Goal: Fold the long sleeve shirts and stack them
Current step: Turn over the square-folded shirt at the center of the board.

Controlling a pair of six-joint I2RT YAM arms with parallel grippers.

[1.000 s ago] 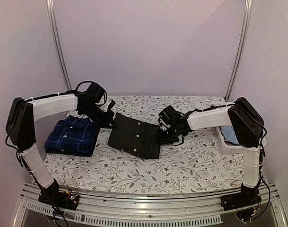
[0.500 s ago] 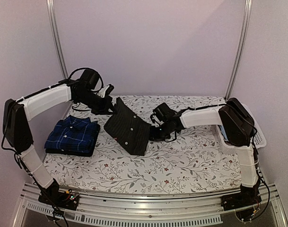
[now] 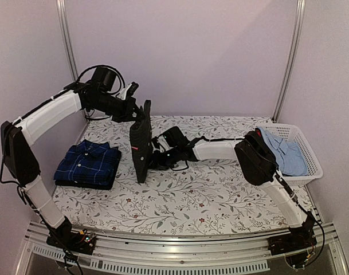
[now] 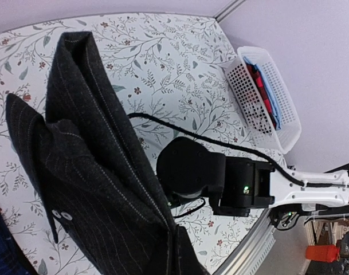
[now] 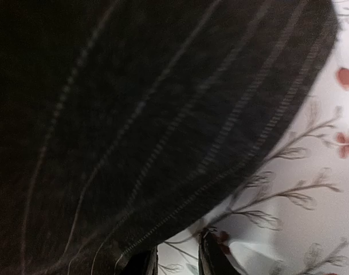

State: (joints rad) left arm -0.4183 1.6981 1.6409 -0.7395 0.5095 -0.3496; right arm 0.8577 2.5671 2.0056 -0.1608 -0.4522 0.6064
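- Your left gripper (image 3: 135, 112) is clamped on the top edge of the black shirt (image 3: 141, 143). The shirt hangs straight up and down over the table (image 3: 220, 195).
- Your right gripper (image 5: 177, 260) sits low, just beside the shirt. Its fingertips (image 5: 144, 262) stand a little apart, with only table showing between them.
- The blue shirt (image 3: 87, 163) lies folded flat to the left, nearest your left arm. I think the black one goes on top of it.
- The black shirt looks folded, with thin pale stripes and white buttons.

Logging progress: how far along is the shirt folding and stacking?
Done: the navy checked shirt lies folded at left. In hand: the left gripper holds the black pinstripe shirt up on edge, right gripper beside it. Left: stack it on the navy one; a light blue garment sits in the basket.
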